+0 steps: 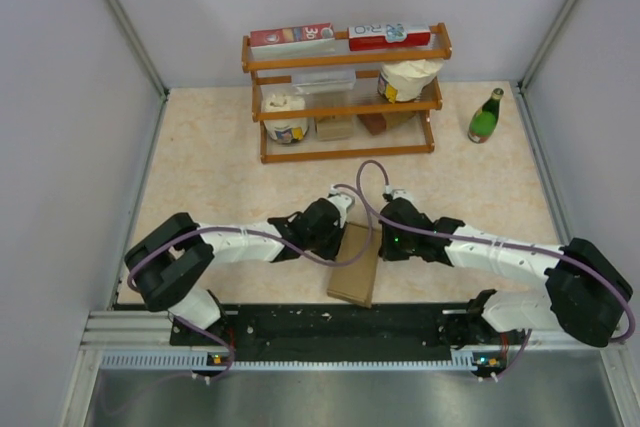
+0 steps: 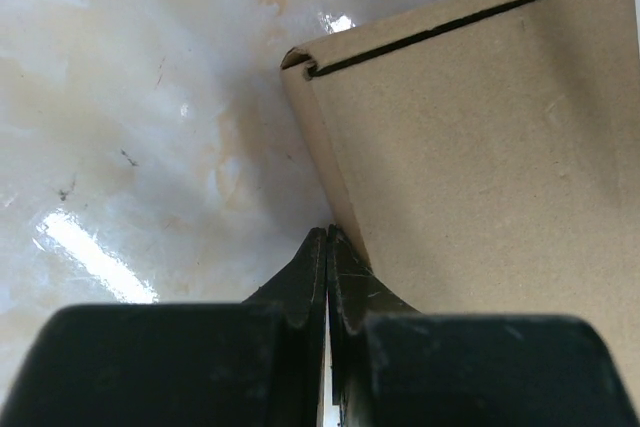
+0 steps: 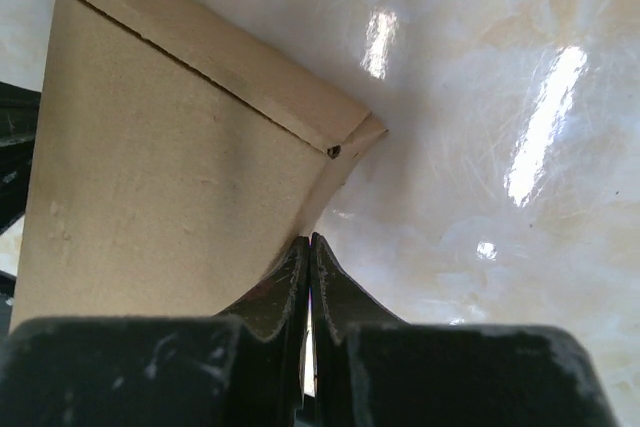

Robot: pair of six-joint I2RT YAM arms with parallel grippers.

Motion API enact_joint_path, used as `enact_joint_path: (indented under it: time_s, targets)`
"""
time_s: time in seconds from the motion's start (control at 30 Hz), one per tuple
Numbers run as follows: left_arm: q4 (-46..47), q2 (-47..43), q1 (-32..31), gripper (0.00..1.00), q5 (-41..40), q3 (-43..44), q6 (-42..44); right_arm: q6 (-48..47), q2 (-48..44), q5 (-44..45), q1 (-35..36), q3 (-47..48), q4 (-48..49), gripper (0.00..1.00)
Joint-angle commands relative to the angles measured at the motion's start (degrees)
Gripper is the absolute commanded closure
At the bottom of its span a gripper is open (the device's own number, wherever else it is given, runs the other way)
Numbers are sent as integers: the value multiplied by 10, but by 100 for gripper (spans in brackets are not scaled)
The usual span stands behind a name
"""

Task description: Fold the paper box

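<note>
We start with the pale marbled tabletop (image 1: 220,147), which fills the space between the grey walls. Along its far edge stands a wooden rack (image 1: 340,155) with two red-and-white cartons (image 1: 292,36) lying on its top shelf and white tubs (image 1: 285,117) on the shelves below. The left arm (image 1: 240,244) and right arm (image 1: 500,255) both reach in from the near edge toward the middle, each trailed by a purple cable.

Between their ends lies the paper box (image 1: 356,263), plain brown cardboard resting flat on the tabletop close to the middle of the near edge, its long side running roughly near to far. At one end a dark slit shows where a flap meets the top panel.

The left fingers (image 2: 322,247) are pressed together with nothing between them, their tips right at the box's side wall; we cannot tell whether they touch it. The right fingers (image 3: 300,252) are likewise together and hold nothing, their tips at the opposite side of the box.

A green bottle (image 1: 486,117) stands upright near the far right corner, well apart from the box.
</note>
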Motion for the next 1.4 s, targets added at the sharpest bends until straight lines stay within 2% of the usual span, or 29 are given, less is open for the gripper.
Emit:
enact_joint_path:
  time_s: [0.0,0.23,0.43,0.63,0.77,0.87,1.07,1.37]
  targets:
    - [66,12,-9,100,26,39,-17,-5,7,-40,-13,46,92,100]
    - [59,17,8,100,-5,45,-27,-21,9,-78,-57,37,126,100]
    - [34,-46,60,100,-54,-15,-31,-48,-28,-17,-87,17,46,100]
    - [21,-122,61,100,-58,-76,-47,-34,-88,-45,-85,-38,8,100]
    - [47,-162,38,100,-50,-122,-71,20,-150,-54,-59,-85,-3,100]
    - [58,-165,10,100,-56,-129,-85,55,-170,-36,-15,-92,-20,100]
    - [52,-148,-28,100,-72,-127,-103,109,-152,-6,53,-89,-34,100]
    - [73,-124,-68,100,-78,-133,-132,145,-117,-2,77,-108,-10,100]
